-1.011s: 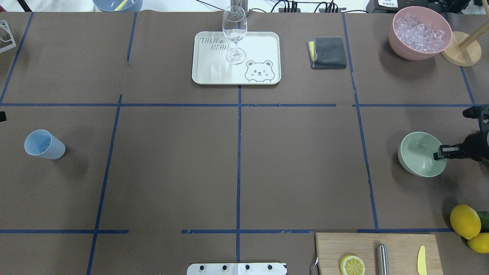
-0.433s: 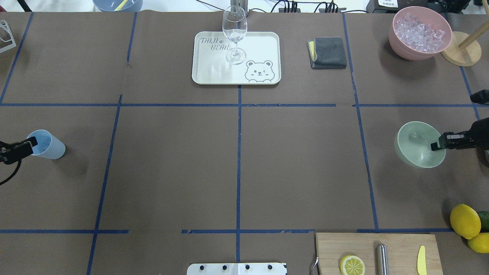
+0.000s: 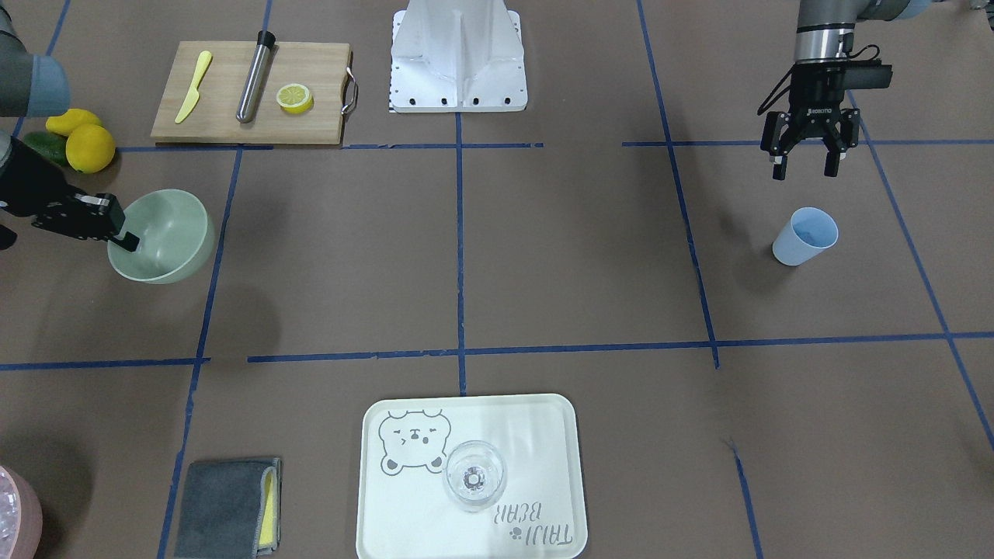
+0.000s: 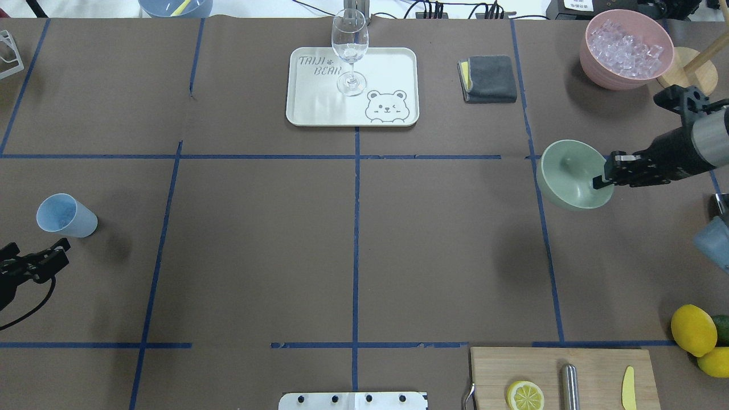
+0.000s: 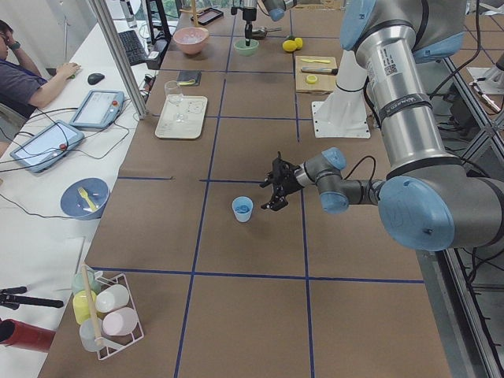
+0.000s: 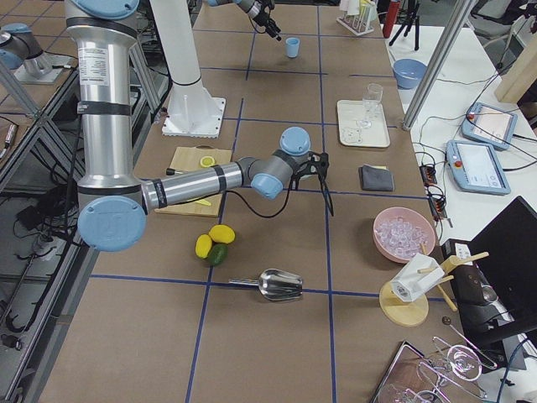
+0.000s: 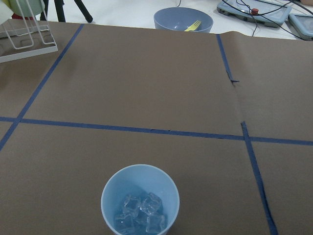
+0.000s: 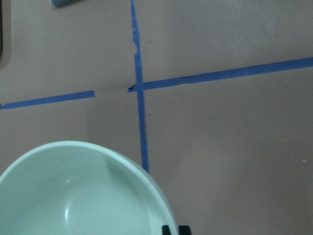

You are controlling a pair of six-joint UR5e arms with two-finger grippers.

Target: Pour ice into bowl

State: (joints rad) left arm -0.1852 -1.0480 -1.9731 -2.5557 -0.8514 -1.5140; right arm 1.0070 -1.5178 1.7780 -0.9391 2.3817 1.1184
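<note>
Left wrist-mounted view showed me ice (image 7: 142, 218) in the cup (image 7: 140, 182); the left gripper (image 3: 803, 172) hung spread apart beside it, the right gripper (image 4: 597, 183) clamped on the bowl (image 4: 569, 171) rim.

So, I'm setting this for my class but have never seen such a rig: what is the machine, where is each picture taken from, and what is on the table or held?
It is a two-armed robot at a taped brown table. Four pictures come from fixed cameras: above, opposite the robot, and at each table end. Two come from cameras on its wrists. The right fingers grip the green bowl by its rim, above the table. The left fingers are open and empty near the blue cup, which holds ice. Also there: a pink bowl of more ice, a wine glass on a tray, a grey cloth, lemons and a cutting board.
</note>
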